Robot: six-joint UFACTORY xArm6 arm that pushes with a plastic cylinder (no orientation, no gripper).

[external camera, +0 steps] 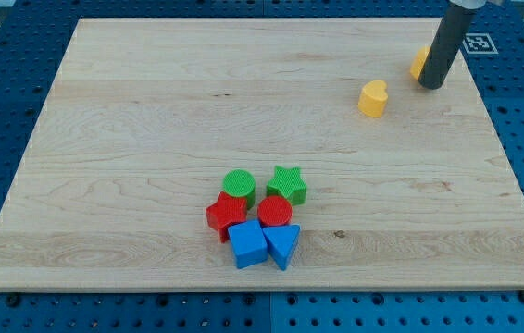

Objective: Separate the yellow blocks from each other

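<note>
A yellow heart-shaped block lies alone at the board's upper right. A second yellow block sits further up and right; the rod hides most of it, so its shape is unclear. My tip rests on the board against that block's right side, well to the right of the yellow heart. The two yellow blocks are apart, with a gap of bare board between them.
A cluster sits at the lower middle: green cylinder, green star, red star, red cylinder, blue cube, blue triangle. A marker tag is at the board's top right corner.
</note>
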